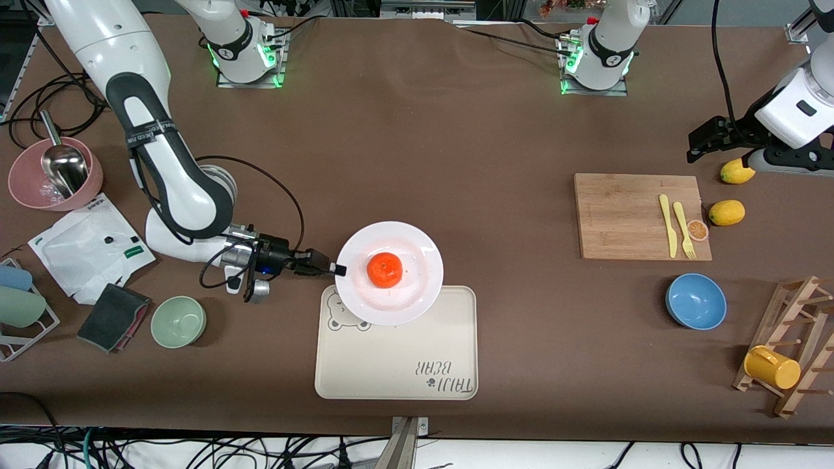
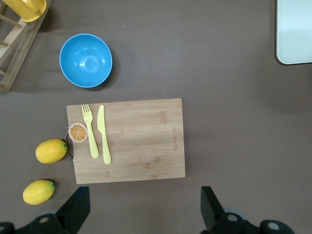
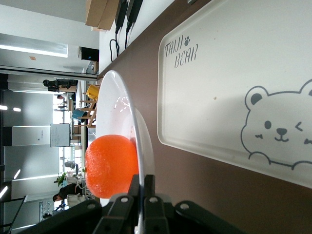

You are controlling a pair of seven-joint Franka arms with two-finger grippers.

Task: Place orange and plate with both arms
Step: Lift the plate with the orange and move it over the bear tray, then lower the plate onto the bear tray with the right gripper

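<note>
plate [image 1: 417, 296], orange [image 1: 384, 270] aboard, is pinched by the rim in the right gripper [image 1: 339, 269] over the tray [image 1: 397, 365]. level lowering is called for next. left gripper [image 2: 141, 210] is parked wide, empty, over the board [image 2: 146, 141].

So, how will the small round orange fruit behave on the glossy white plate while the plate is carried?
The small round orange fruit sits loose on the glossy white plate, so it will probably roll if the plate tilts. The rim looks shallow and may not stop it. The right hand is shut on one edge only, over the cream bear-printed tray, so the plate could sag.
</note>
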